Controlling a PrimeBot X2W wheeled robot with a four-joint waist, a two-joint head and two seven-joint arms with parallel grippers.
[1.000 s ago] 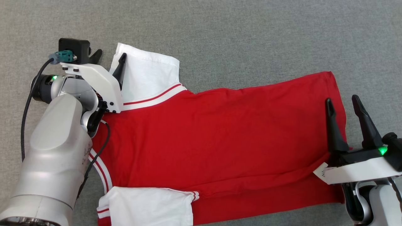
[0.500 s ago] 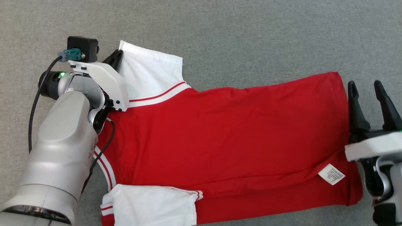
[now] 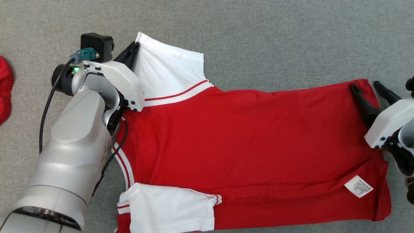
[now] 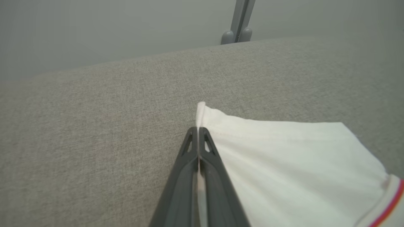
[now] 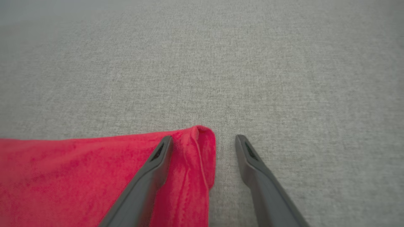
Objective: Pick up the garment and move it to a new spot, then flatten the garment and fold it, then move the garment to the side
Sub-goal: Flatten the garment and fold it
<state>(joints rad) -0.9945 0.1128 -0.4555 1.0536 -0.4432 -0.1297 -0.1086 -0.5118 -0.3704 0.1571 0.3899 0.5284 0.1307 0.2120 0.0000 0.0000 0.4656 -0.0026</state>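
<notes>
The garment point(image 3: 245, 142) is a red T-shirt with white sleeves and red-white trim, spread flat on the grey cloth surface, neck end to the left. My left gripper point(image 3: 134, 48) is shut on the far corner of the upper white sleeve point(image 3: 168, 72); the left wrist view shows the sleeve's hem point(image 4: 202, 110) pinched between its fingers point(image 4: 183, 176). My right gripper point(image 3: 365, 85) stands open at the hem's far corner, one finger over the red cloth point(image 5: 63, 176), the other on bare surface, the corner point(image 5: 202, 138) between them.
A second white sleeve point(image 3: 168, 208) lies folded at the near left. A white care label point(image 3: 358, 186) shows near the hem. A red object point(image 3: 5, 90) sits at the left edge. The surface's far edge and a grey post point(image 4: 240, 22) show beyond the sleeve.
My left gripper has shut on the white sleeve's corner. The right gripper has come down to the hem's far corner, still open. The camera has shifted, sliding the whole scene rightward.
</notes>
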